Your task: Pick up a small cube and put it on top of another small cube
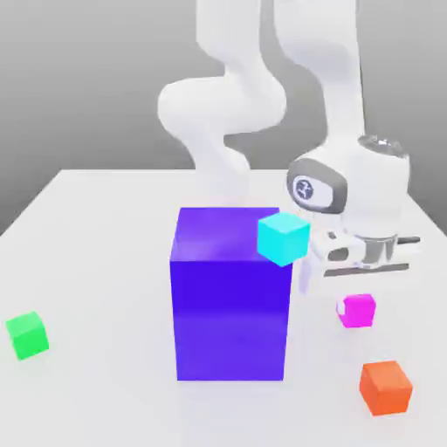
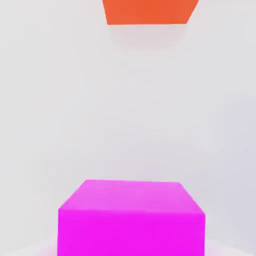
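One small magenta cube (image 1: 358, 310) is held between the pincer's fingers, near an orange cube (image 1: 386, 387).

From where I'm sitting, the big blue-purple block (image 1: 230, 297) takes up the middle of the exterior view, standing on the white table (image 1: 96, 253). A small cyan cube (image 1: 283, 237) shows at its upper right corner; can't tell if it's resting on the block. Small green cube (image 1: 27, 334) is way off at the lower left. Small orange cube (image 1: 385, 387) sits at the lower right, and its edge also peeks in at the hand view's top (image 2: 148, 12).
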